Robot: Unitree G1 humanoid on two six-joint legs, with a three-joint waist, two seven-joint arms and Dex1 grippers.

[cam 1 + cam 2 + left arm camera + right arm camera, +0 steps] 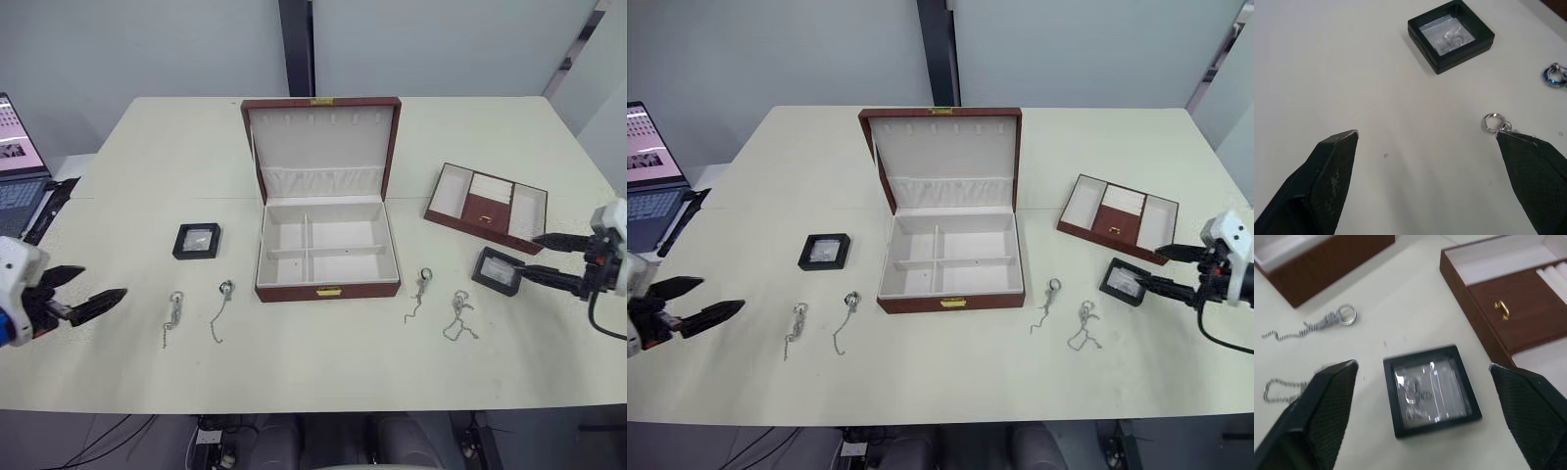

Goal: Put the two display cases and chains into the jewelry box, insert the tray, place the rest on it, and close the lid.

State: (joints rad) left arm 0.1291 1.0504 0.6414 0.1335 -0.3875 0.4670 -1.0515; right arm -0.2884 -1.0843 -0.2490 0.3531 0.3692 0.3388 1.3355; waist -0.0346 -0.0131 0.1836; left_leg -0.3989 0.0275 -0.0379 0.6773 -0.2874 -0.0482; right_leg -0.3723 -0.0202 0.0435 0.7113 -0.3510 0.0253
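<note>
The right hand (537,257) reaches in from the right edge of the surface (147,147), held low and roughly level, its two black fingers (1322,406) spread wide apart and holding nothing. The right display case (1430,389) lies flat just ahead of it, in line with the gap between the fingertips. Beyond that case, past the fingertips, sits the tray (487,207), its brown centre flap with a gold pull facing the hand. Off to the hand's inner side lie two silver chains, one (458,315) nearer and one (420,292) closer to the jewelry box (327,253).

The left hand (90,285) comes in from the left edge, also low and level, fingers (1327,176) wide apart and empty. The closest chain (172,315) lies just ahead of its fingertips, its ring clasp beside one finger in the left wrist view. Another chain (221,305) lies further on. The left display case (197,240) sits ahead and further back on the surface.

The jewelry box stands midway between both hands, its lid (322,147) raised upright, the cream divided compartments bare. A laptop (18,176) sits behind the left hand at the surface's edge.
</note>
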